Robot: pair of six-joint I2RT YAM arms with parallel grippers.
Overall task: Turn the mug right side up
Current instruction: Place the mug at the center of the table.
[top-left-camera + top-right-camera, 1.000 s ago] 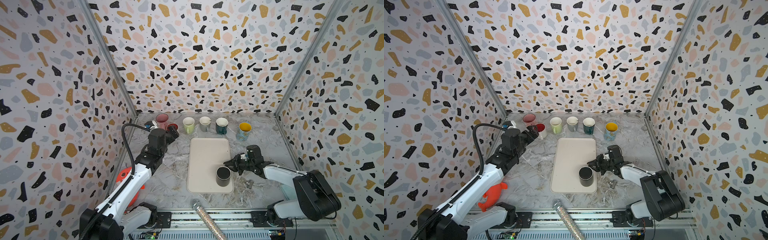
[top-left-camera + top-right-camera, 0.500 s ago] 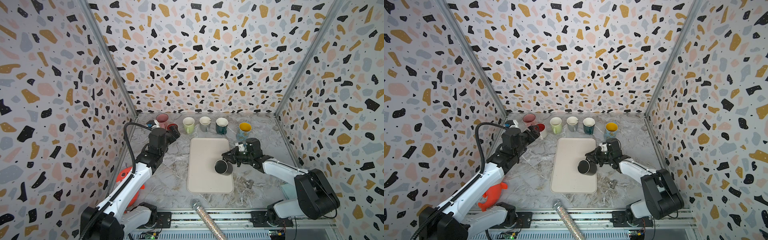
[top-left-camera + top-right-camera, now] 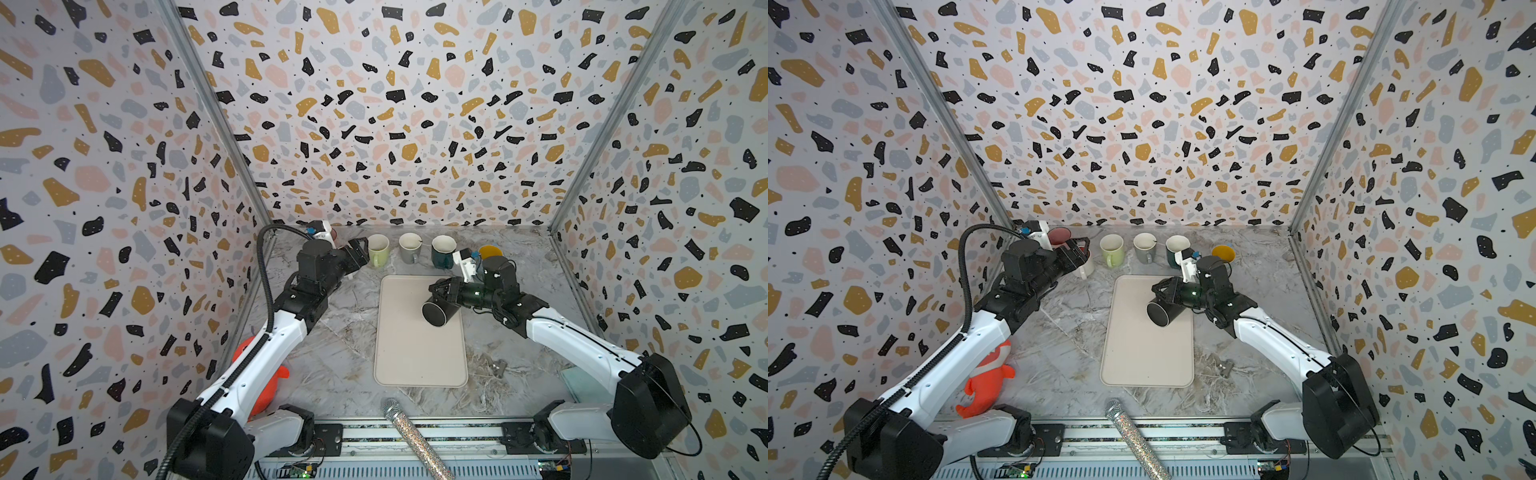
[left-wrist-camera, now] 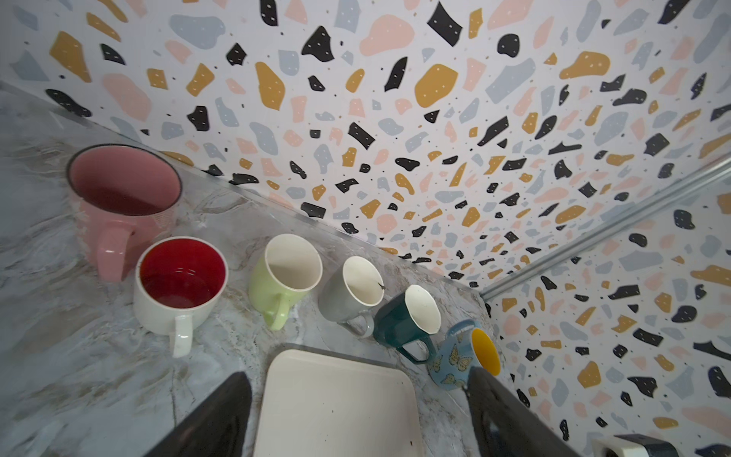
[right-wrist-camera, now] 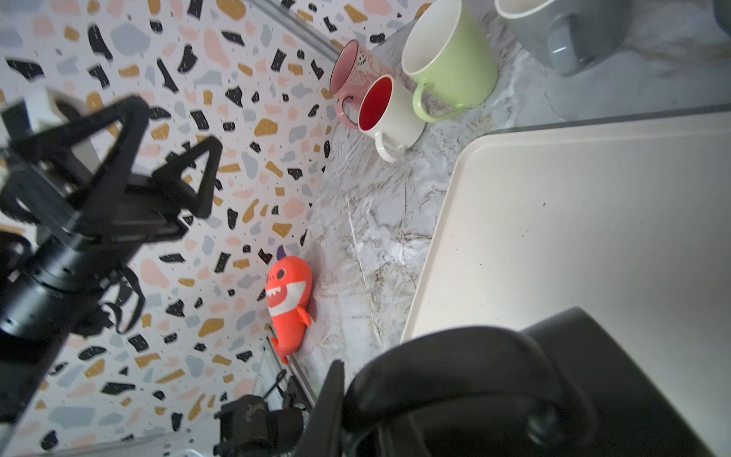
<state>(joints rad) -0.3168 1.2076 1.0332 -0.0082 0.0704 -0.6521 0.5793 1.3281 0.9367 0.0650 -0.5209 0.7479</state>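
The black mug (image 3: 438,309) (image 3: 1163,311) hangs tilted on its side above the far half of the beige tray (image 3: 415,357) (image 3: 1142,357), one round end facing front-left. My right gripper (image 3: 448,291) (image 3: 1170,291) is shut on it from the right. In the right wrist view the mug's handle (image 5: 455,356) loops beside one finger (image 5: 332,403), so the grip is at the handle. My left gripper (image 3: 359,253) (image 3: 1079,254) (image 4: 360,411) stands open and holds nothing, raised at the back left next to the red-lined white mug (image 4: 178,285).
Several upright mugs line the back wall: pink (image 4: 122,194), green (image 3: 377,248), grey (image 3: 409,246), teal (image 3: 442,249) and a yellow-lined butterfly mug (image 4: 463,356). An orange toy fish (image 3: 986,378) lies front left. A glitter microphone (image 3: 409,432) sits at the front edge.
My right gripper has lifted the black mug off the tray's near half, carried it toward the back and tipped it onto its side. The left arm has moved a little way up, toward the back and right.
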